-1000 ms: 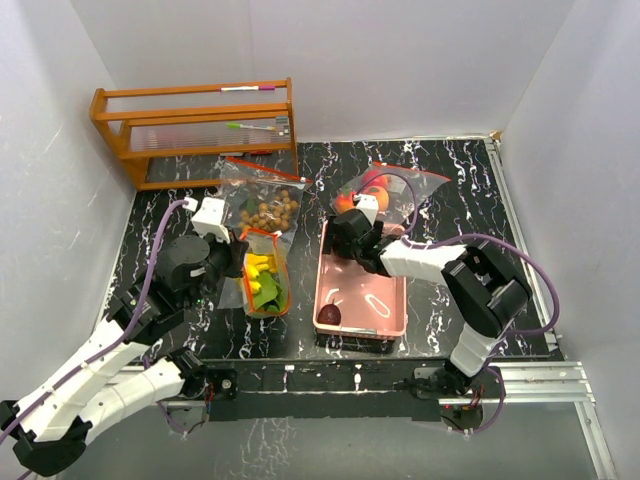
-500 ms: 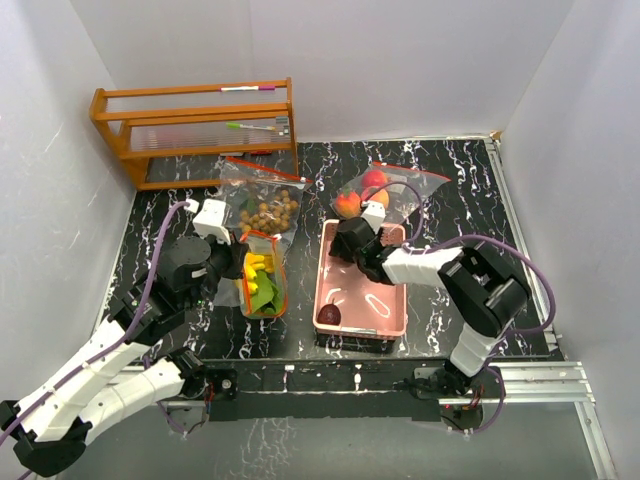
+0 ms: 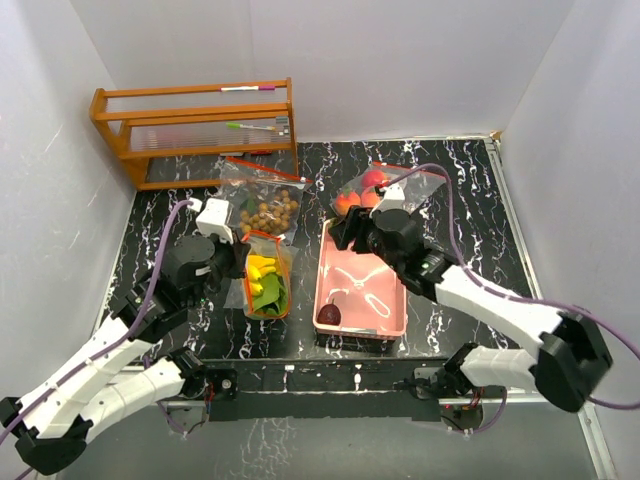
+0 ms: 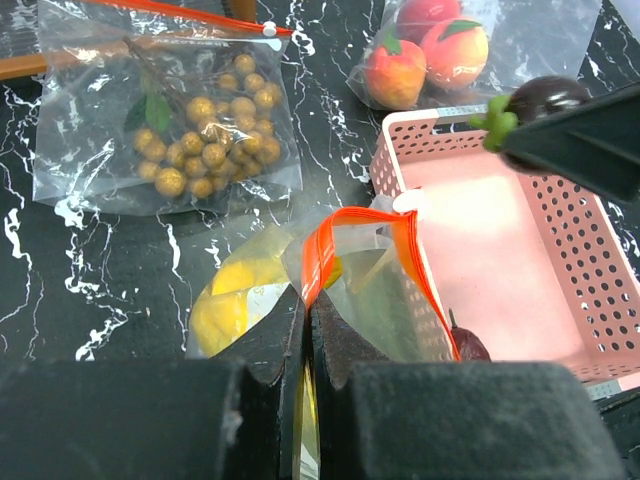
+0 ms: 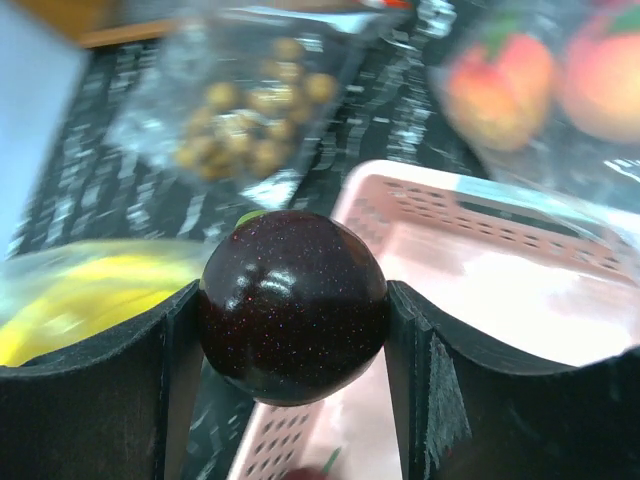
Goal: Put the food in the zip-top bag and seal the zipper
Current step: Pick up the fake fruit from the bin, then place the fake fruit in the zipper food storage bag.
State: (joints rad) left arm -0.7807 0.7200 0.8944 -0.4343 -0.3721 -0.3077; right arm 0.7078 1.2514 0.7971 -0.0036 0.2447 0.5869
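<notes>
My right gripper (image 5: 295, 300) is shut on a glossy dark purple fruit (image 5: 292, 305), held in the air over the far left corner of the pink basket (image 3: 321, 282). The left wrist view shows the same fruit (image 4: 545, 97) with its green cap. A second purple fruit (image 3: 329, 315) lies in the basket's near left corner. My left gripper (image 4: 308, 300) is shut on the orange zipper rim of the zip-top bag (image 3: 266, 285), which holds yellow bananas and green pieces. The bag's mouth (image 4: 365, 225) gapes toward the basket.
A bag of tan longans (image 3: 268, 207) lies behind the open bag. A bag with orange-red fruits (image 3: 375, 190) sits behind the basket. A wooden rack (image 3: 200, 125) stands at the far left against the white wall.
My right gripper has closed on the purple fruit at the basket's far end and lifted it, its arm stretching out over the basket. The left gripper has kept hold of the bag rim.
</notes>
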